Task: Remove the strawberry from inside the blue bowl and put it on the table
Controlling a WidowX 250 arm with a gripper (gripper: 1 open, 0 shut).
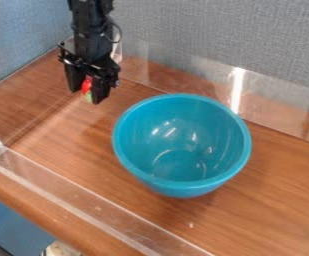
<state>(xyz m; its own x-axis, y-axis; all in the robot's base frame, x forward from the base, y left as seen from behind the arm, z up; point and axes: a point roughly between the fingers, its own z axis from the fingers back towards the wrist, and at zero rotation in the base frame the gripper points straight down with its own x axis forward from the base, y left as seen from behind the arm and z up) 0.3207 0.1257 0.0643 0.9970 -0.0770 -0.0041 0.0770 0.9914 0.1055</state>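
Note:
The strawberry [85,87] shows as a small red shape between the black fingers of my gripper [87,90], which is shut on it and points straight down. It hangs just over the table [63,125], to the left of the blue bowl [182,144] and clear of its rim. The teal bowl stands upright at the table's middle with nothing inside it. The fingers hide most of the berry.
Clear acrylic barriers run along the table's front edge [63,195] and at the back right [270,95]. A grey-blue wall stands close behind the arm. Bare wood lies left of and in front of the bowl.

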